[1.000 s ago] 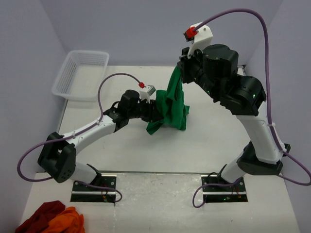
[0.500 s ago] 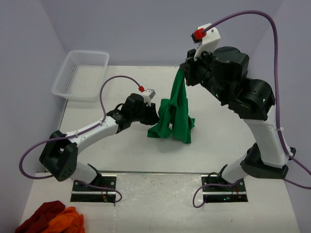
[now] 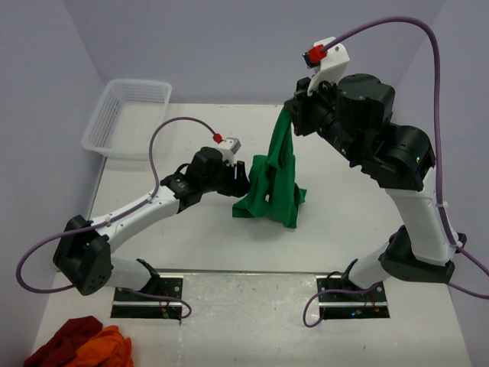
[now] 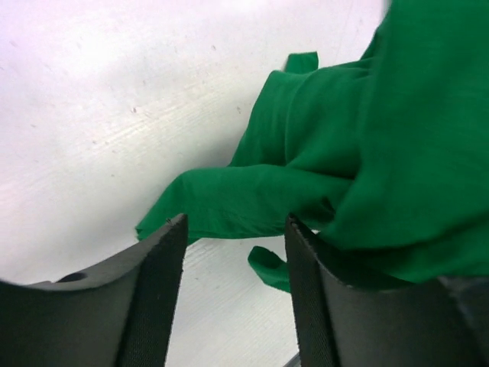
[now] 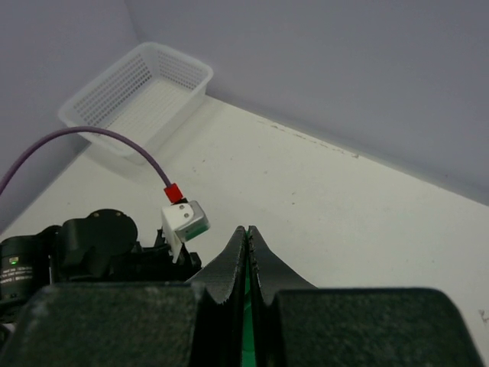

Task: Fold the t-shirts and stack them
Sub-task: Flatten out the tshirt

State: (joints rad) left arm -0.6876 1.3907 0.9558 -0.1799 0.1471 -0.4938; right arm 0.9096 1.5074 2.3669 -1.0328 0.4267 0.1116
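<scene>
One bright green t-shirt [image 3: 273, 180] hangs from the right gripper [image 3: 288, 113], which is raised over the far middle of the counter [image 3: 191, 237]. Its fingers [image 5: 229, 267] are pressed tight together on the top of the cloth, and the right wrist view shows only a thin green sliver between them. The shirt drops in a narrow twisted column. Its lower part lies bunched on the counter, with folds spreading to the left and right.

The left gripper [image 3: 243, 180] sits low, just beside the left edge of the bunched cloth. Its two dark fingers [image 4: 157, 290] stand wide apart and grip nothing. A flat green fold lies on the counter beyond the gap between them. The hanging bulk of the shirt crowds the right-hand finger and may be resting on it, though the close view does not settle that.

A white mesh basket [image 3: 98, 122] stands at the far left corner, well apart from the shirt. A purple cable [image 3: 164, 141] arcs up from the left arm between the basket and the shirt. At the near left corner a dark red cloth [image 3: 65, 340] and an orange cloth [image 3: 103, 352] lie crumpled together, touching each other, on the near side of the left arm's base.
</scene>
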